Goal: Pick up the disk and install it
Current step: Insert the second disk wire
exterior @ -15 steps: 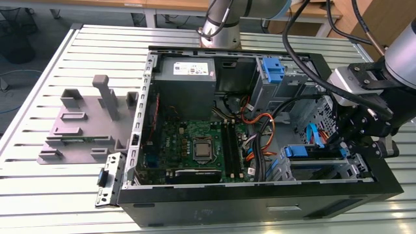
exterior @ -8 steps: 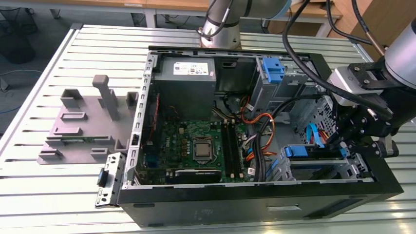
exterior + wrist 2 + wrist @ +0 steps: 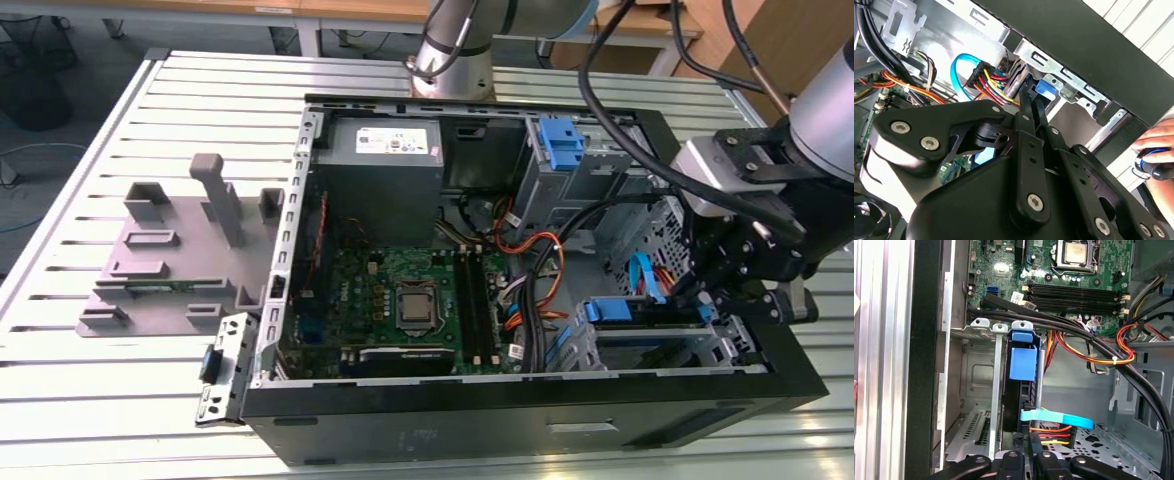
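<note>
Reaching into drive cage [image 3: 654, 345] at computer case [image 3: 534, 420] corner, gripper [image 3: 1026, 452] fingers closed together against end of disk [image 3: 1023, 390], edge-on for sliding into slot; cables [image 3: 1089, 352] alongside.

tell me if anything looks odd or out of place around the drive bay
Nothing looks damaged or spilled. The disk sits edge-on in the metal drive cage, with the gripper at its cabled end. One oddity: a person's hand holds something just outside the case.
</note>
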### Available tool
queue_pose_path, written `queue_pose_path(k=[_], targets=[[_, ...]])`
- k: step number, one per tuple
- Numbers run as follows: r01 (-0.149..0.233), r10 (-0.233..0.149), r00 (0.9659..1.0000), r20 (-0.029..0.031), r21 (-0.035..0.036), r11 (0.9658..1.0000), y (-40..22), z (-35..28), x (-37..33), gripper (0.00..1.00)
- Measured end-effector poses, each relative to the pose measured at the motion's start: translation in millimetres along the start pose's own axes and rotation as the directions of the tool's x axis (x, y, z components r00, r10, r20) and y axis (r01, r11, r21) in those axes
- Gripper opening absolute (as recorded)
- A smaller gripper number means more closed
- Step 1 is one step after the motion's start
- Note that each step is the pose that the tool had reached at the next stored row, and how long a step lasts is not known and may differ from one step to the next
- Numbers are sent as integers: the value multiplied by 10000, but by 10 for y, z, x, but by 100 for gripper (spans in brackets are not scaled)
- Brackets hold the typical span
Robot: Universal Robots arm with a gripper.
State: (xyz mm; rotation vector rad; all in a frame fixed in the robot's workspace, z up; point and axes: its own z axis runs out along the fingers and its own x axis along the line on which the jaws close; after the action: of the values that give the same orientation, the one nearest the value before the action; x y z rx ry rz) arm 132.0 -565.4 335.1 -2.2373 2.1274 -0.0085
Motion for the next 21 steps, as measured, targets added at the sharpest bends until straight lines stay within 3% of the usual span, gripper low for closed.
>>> queue_pose_path(k=[4, 21], targets=[[-136, 136, 9999, -40, 3, 9999, -1, 7, 0, 16], [-263, 263, 9996, -45, 8, 9997, 1, 46, 2, 16]])
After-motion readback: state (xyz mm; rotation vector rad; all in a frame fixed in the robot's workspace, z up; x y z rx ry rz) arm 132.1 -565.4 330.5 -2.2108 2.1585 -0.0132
